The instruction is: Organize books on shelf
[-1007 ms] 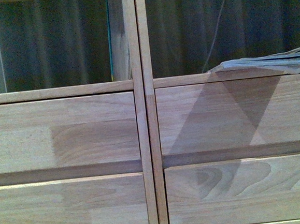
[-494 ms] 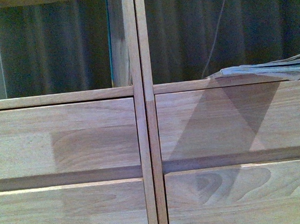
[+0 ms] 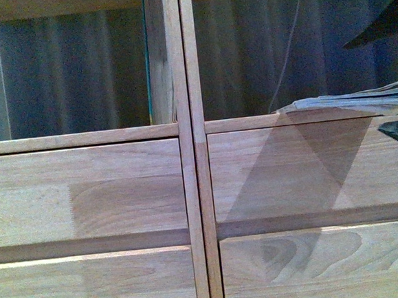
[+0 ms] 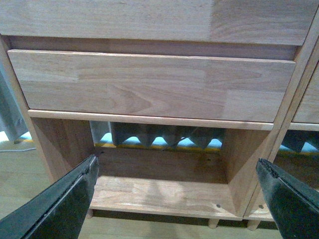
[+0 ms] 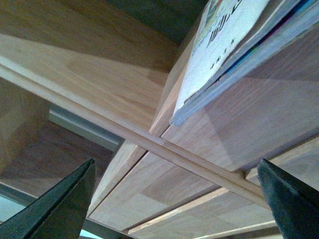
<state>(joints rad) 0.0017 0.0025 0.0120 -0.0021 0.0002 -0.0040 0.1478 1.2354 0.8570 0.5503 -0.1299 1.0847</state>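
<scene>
Front view is pretty much all shelf (image 3: 192,191): two wooden columns side by side, with plain panel fronts under the open compartments. The book (image 3: 361,100) lies flat on the ledge of the right column's open compartment. One corner points toward the middle post and the rest runs off the right edge of the frame. It throws a triangle of shadow on the panel underneath. A grey curtain (image 3: 69,69) and a thin cord (image 3: 289,45) show through the open back.

The right fingers (image 3: 389,23) show as two dark wedges at the right edge, one above the book and one below it, so they're spread wide with the book's level in between. Can't tell if either one touches it. The right wrist camera looks up at the shelf from underneath. Both fingers are far apart there too, and the book's cover and page edges (image 5: 224,45) stick out past the ledge.

The left arm sits low and points at the bottom open compartment. The left fingers (image 4: 60,204) are spread wide too, sitting either side of that opening. Just below it you can see a peg leg (image 4: 213,223) and the wood floor (image 4: 20,184).
</scene>
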